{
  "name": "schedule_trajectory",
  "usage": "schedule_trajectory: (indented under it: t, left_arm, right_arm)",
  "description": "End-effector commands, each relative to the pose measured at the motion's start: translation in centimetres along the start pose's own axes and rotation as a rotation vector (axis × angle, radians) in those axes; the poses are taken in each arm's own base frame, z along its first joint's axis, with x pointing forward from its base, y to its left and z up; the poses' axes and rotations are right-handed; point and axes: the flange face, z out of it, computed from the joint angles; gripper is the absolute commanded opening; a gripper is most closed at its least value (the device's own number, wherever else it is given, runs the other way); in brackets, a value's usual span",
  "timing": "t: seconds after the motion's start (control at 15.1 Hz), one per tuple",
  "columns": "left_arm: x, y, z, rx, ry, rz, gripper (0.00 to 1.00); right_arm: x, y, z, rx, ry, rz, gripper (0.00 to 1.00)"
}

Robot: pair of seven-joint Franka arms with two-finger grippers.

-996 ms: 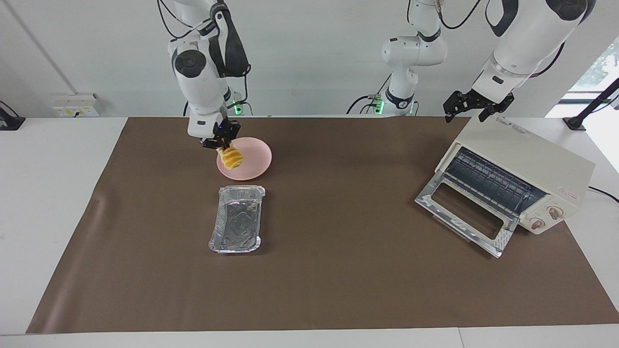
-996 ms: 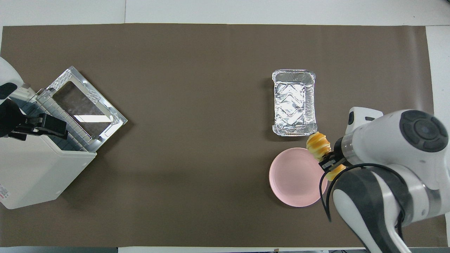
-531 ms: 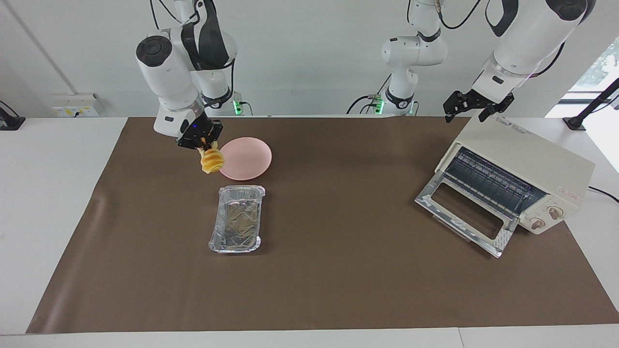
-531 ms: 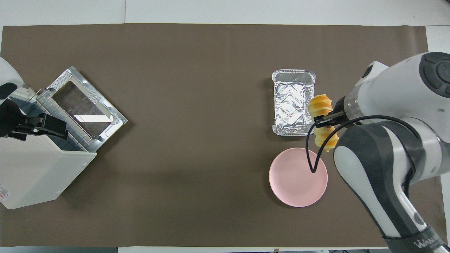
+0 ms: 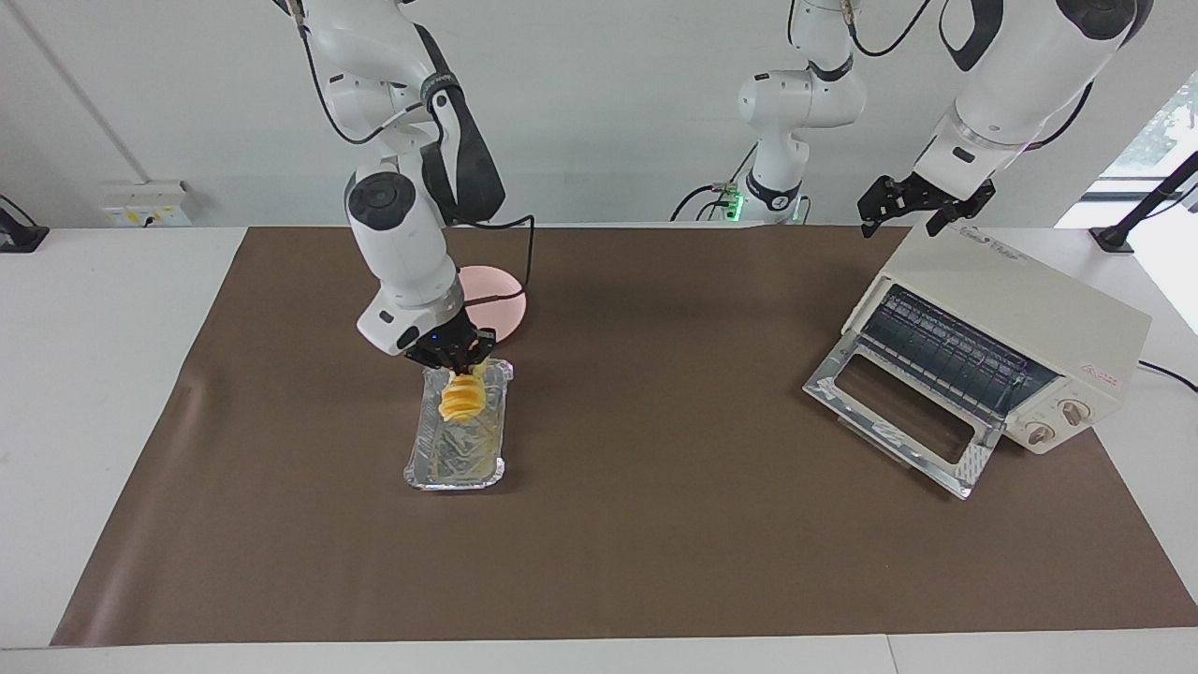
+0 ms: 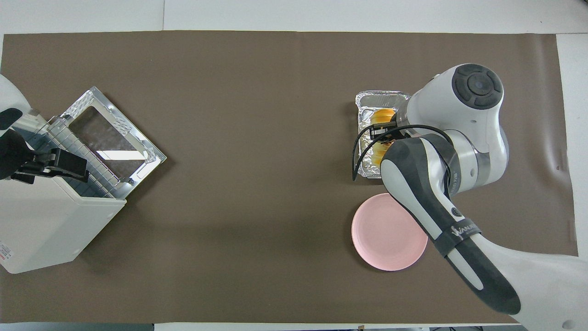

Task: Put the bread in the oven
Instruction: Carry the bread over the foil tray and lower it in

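Note:
The bread (image 5: 460, 399), a ridged golden loaf, hangs from my right gripper (image 5: 456, 368), which is shut across its middle. The loaf is low over the silver foil tray (image 5: 455, 463), at the tray's middle; I cannot tell whether it touches the foil. In the overhead view the bread (image 6: 382, 115) shows partly under the right gripper (image 6: 384, 134). The cream oven (image 5: 1015, 314) stands at the left arm's end with its glass door (image 5: 898, 412) dropped open and the rack showing. My left gripper (image 5: 922, 211) waits open above the oven's top.
The pink plate (image 5: 501, 301) lies bare, nearer the robots than the foil tray (image 6: 383, 95); it also shows in the overhead view (image 6: 388, 239). A brown mat (image 5: 655, 524) covers the table. The oven (image 6: 41, 230) stands turned at an angle.
My right gripper has carried the bread from beside the pink plate to low over the foil tray, away from the robots. The left arm and the oven have not moved.

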Motion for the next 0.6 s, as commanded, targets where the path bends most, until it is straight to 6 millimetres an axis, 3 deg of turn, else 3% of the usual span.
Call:
schedule_trajectory:
  t: [0.0,0.27,0.53]
  left_arm:
    - [-0.7,-0.4,0.0,-0.017,0.016,-0.001,1.00]
    - [-0.7,-0.4,0.0,-0.017,0.016,-0.001,1.00]
    - [-0.7,-0.4,0.0,-0.017,0.016,-0.001,1.00]
  right_arm:
    - [0.0,-0.2,1.8,0.003,0.006,0.019,0.00]
    - [0.3,-0.1,3.0,0.006,0.017,0.021,0.00]
    - [0.5,-0.1,5.4,0.013,0.045,0.020,0.00]
